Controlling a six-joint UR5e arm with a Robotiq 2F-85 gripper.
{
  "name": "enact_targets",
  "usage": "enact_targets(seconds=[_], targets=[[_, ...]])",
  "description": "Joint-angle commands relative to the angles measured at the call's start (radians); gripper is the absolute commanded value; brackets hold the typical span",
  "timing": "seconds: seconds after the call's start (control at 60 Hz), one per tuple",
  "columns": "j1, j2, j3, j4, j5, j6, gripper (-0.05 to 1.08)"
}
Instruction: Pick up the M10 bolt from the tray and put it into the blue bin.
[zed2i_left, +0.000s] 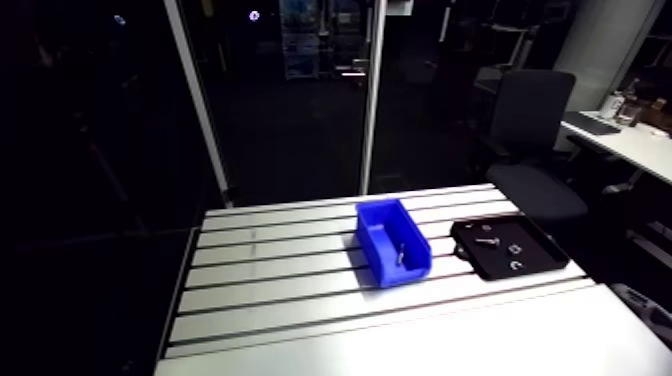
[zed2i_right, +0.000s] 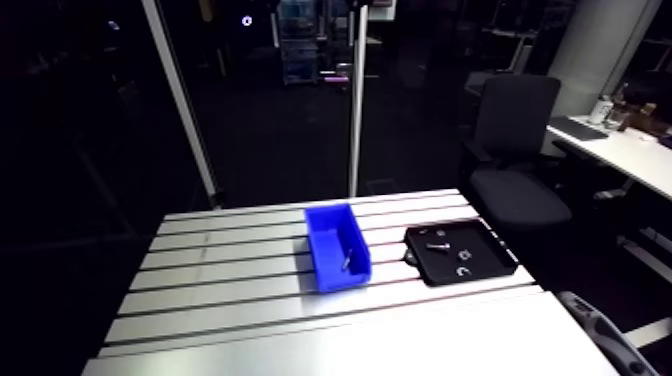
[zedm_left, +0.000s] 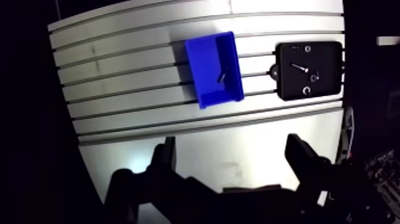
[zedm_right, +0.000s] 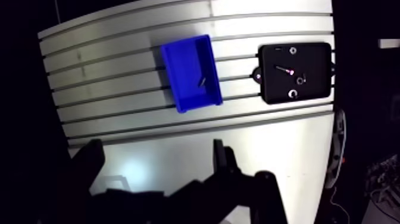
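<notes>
The pincer hangs wide open and empty above the near side of the desk. The bolt lies inside the blue bin, just left of the black tray.

Count on the one slotted table: one blue bin and one black tray. The bin holds one slim metal piece, bolt-like but too small to identify with certainty. The tray carries five small parts: one long screw, one open ring, one tiny piece near the tray's edge, and two further tiny items of unclear kind.
</notes>
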Motion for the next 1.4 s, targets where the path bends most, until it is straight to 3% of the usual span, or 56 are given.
enact_targets(seconds=[0.017, 0.383, 0.633, 1.4], targets=[[-0.001, 0.001, -0.006, -0.001, -0.003, -0.008, 0.01], [-0.015, -0.002, -0.002, -0.004, -0.011, -0.056, 0.01], [-0.107, -0.002, 0.006, -0.001, -0.006, -0.188, 0.01], [-0.225, 0.004, 0.027, -0.005, -0.003, -0.402, 0.01]])
